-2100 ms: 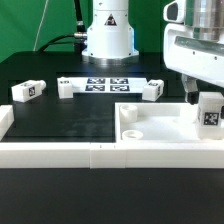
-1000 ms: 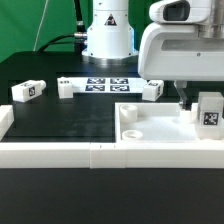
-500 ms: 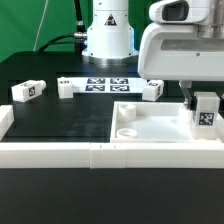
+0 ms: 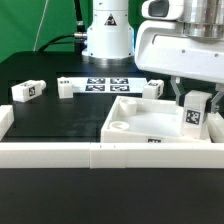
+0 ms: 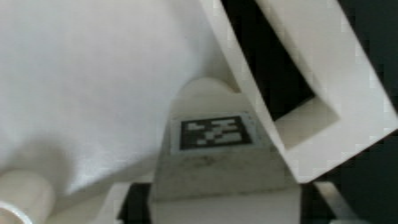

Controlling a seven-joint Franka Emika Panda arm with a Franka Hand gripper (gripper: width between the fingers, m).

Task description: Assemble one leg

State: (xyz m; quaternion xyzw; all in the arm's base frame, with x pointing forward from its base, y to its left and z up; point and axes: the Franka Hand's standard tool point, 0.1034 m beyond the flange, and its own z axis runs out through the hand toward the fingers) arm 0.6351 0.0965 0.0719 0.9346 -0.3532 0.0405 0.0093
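My gripper (image 4: 194, 104) is shut on a leg (image 4: 193, 118), a small white block with a square tag on its face. It holds the leg tilted at the right inner corner of the white tabletop (image 4: 140, 128). In the wrist view the leg (image 5: 214, 135) stands between the jaws of the gripper (image 5: 217, 202), against the tabletop (image 5: 89, 90) and its raised rim. Three more legs lie on the black table: one at the exterior view's left (image 4: 27, 91), one beside the marker board (image 4: 68, 87), and one behind the tabletop (image 4: 152, 88).
The marker board (image 4: 104, 84) lies at the back in front of the robot base (image 4: 107, 35). A long white border rail (image 4: 60, 152) runs along the front edge. Another rail (image 4: 5, 118) stands at the exterior view's left.
The gripper with the leg has moved a little toward the exterior view's left and tilted. The tabletop has slid and turned that way with it.
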